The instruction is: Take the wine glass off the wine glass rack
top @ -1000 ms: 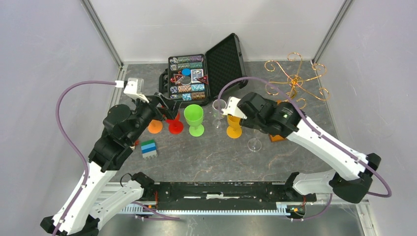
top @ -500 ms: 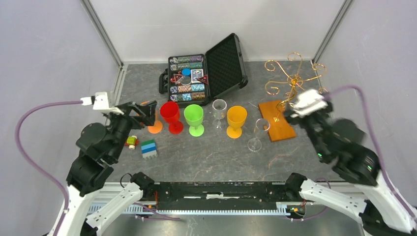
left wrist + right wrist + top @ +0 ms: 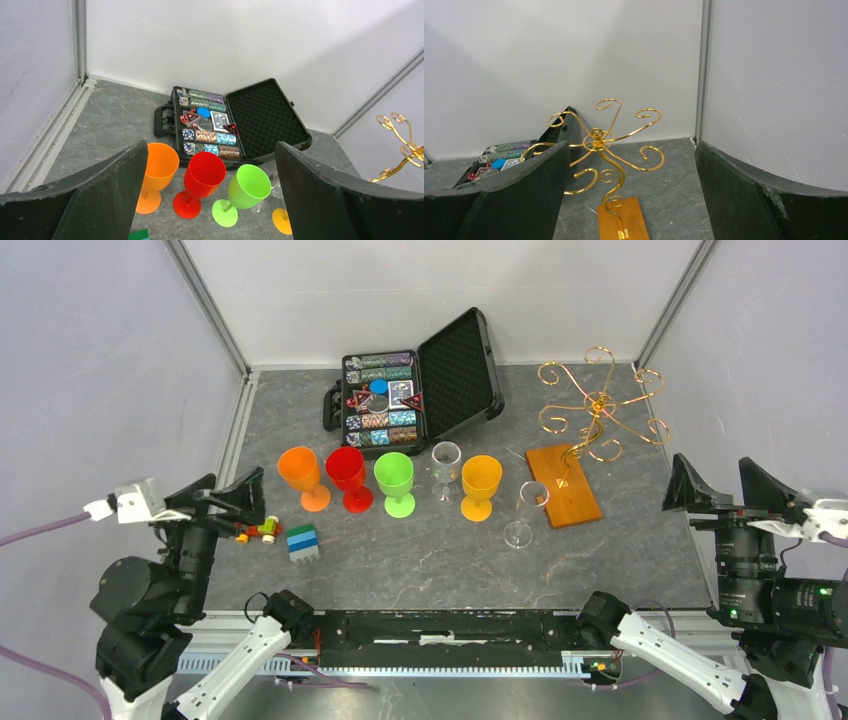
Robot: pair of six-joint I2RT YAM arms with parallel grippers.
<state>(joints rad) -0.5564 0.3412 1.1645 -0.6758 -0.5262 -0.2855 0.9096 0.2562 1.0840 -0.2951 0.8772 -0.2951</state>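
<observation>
The wine glass rack is a gold wire stand on an orange-brown base at the back right, and no glass hangs on its arms. It also shows in the right wrist view as the rack. A clear wine glass stands on the table by the base's left edge. Another clear glass stands in a row with orange, red, green and yellow goblets. My left gripper is open at the near left. My right gripper is open at the near right. Both are empty.
An open black case of poker chips lies at the back middle. A blue-green block stack and a small toy sit near my left gripper. Enclosure walls stand close on both sides.
Both arms have pulled back from the row of glasses to the near corners. My right gripper, earlier by the clear glass near the rack's base, has opened wider. The orange goblet now stands uncovered.
</observation>
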